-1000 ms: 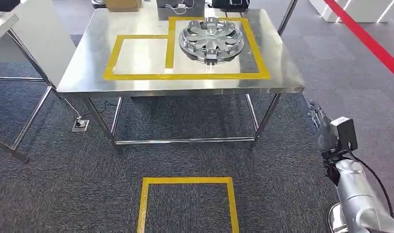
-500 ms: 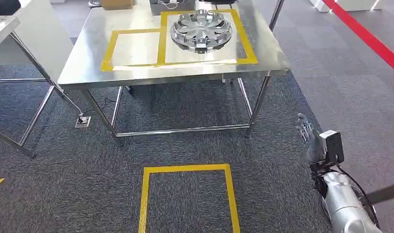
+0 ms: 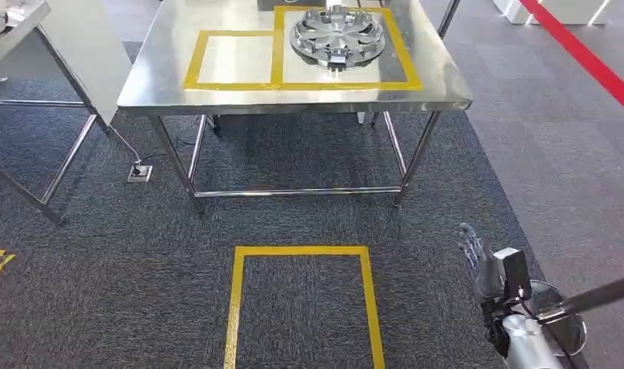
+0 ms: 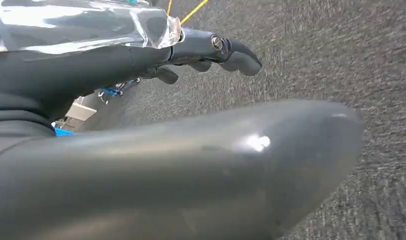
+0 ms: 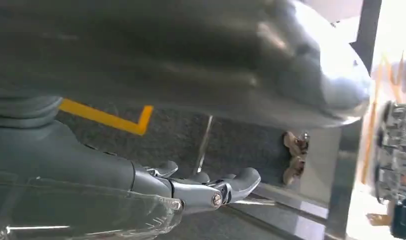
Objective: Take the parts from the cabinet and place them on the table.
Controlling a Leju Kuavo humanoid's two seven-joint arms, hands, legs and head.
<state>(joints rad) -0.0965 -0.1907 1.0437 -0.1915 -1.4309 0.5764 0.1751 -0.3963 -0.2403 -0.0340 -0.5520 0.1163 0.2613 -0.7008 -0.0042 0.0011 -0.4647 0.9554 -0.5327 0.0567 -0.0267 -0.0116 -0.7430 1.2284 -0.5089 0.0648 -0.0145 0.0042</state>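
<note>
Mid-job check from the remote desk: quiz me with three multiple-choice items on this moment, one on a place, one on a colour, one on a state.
1. Where does the wheel cover lie?
A. on the carpet
B. inside the larger taped box on the steel table
C. in the smaller taped box

2. What colour is the taped outline on the floor in front of the table?
A. yellow
B. red
C. white

3. What does the right hand hold?
A. the wheel cover
B. a cable
C. nothing

Answers:
1. B, the head view shows it within the right, larger yellow frame on the tabletop.
2. A, its tape matches the yellow frames on the table.
3. C, its fingers stretch out over the carpet with nothing in them.
</note>
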